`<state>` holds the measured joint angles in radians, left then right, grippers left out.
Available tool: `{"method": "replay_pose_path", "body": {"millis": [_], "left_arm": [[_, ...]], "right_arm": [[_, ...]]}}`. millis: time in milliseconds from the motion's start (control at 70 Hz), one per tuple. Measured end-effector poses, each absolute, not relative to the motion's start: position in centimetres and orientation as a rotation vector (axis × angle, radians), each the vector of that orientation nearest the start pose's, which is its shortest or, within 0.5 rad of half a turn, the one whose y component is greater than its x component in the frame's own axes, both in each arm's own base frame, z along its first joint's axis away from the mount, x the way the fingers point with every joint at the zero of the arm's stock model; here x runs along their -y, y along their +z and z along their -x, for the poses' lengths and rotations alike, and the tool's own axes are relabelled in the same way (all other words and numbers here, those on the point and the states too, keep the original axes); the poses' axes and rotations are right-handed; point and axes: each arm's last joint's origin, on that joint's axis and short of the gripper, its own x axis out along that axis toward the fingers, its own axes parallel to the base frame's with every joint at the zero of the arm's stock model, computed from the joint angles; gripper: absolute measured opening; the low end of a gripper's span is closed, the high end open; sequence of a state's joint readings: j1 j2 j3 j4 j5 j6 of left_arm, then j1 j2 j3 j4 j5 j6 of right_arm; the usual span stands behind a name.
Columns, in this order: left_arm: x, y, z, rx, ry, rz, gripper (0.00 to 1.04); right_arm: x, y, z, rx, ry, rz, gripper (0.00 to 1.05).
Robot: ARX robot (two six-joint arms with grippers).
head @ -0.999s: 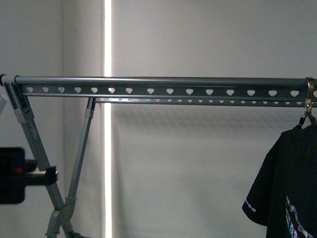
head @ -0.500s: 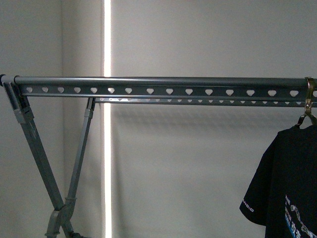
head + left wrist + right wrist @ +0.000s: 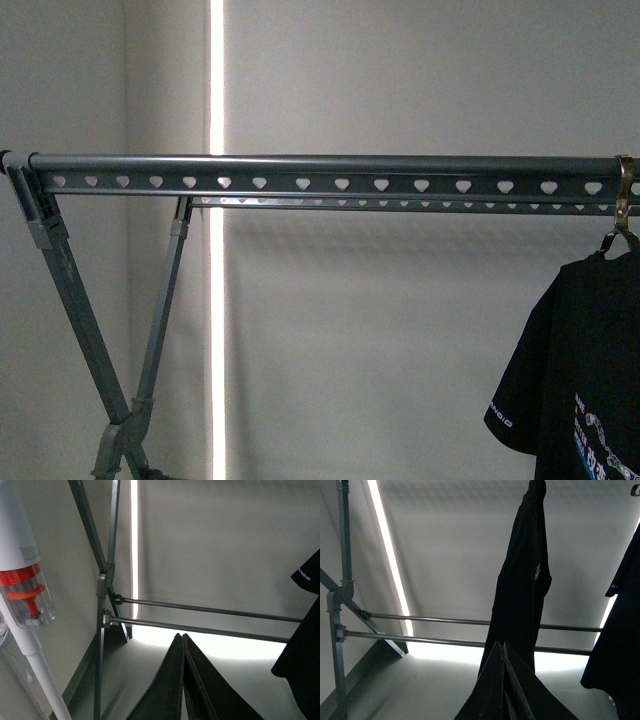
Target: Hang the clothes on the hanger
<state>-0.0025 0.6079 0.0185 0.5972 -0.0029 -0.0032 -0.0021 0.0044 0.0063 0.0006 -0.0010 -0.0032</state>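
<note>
The hanger point(image 3: 320, 162) is a grey metal rack with a long tube above strips of heart-shaped holes. It spans the front view. The clothes point(image 3: 585, 360), a black T-shirt with white print, hang from a hook point(image 3: 624, 215) at the tube's right end. Neither gripper shows in the front view. My left gripper point(image 3: 182, 636) is shut on nothing, low by the rack's lower bars point(image 3: 210, 610), with the T-shirt's sleeve point(image 3: 306, 625) off to one side. My right gripper point(image 3: 501, 644) is shut and empty, in front of a hanging black garment point(image 3: 522, 585).
The rack's crossed legs point(image 3: 70, 300) slant down at the left. A white stick vacuum with an orange part point(image 3: 22, 585) stands beside the legs. Another black garment point(image 3: 620, 630) hangs at the edge of the right wrist view. A plain wall lies behind.
A dark arm part that showed at the front view's left edge earlier has left the picture. The T-shirt has swayed slightly.
</note>
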Motion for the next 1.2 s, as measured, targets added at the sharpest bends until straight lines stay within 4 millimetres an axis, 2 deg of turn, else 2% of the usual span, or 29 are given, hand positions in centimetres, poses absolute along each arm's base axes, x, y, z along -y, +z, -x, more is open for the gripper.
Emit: {"method": "replay_pose_path", "body": {"millis": [428,899,1014,1199], "left_arm": [[0.0,17.3,-11.8,0.023,0.001,0.003,0.04],[0.0,17.3,-10.8,0.023,0.001,0.003,0.04],[0.0,16.9,-9.8,0.006,-0.001,0.003,0.04],[0.0,17.0,-9.7,0.015,-0.002,0.003,0.04]], "right_arm": [[0.0,16.5,-9.8,0.002,-0.001,0.003,0.02],[0.0,16.5,-9.8,0.002,-0.001,0.003,0.02],[0.0,16.5,-9.8,0.002,-0.001,0.003,0.02],[0.0,16.5,-9.8,0.002,-0.001,0.003,0.02]]}}
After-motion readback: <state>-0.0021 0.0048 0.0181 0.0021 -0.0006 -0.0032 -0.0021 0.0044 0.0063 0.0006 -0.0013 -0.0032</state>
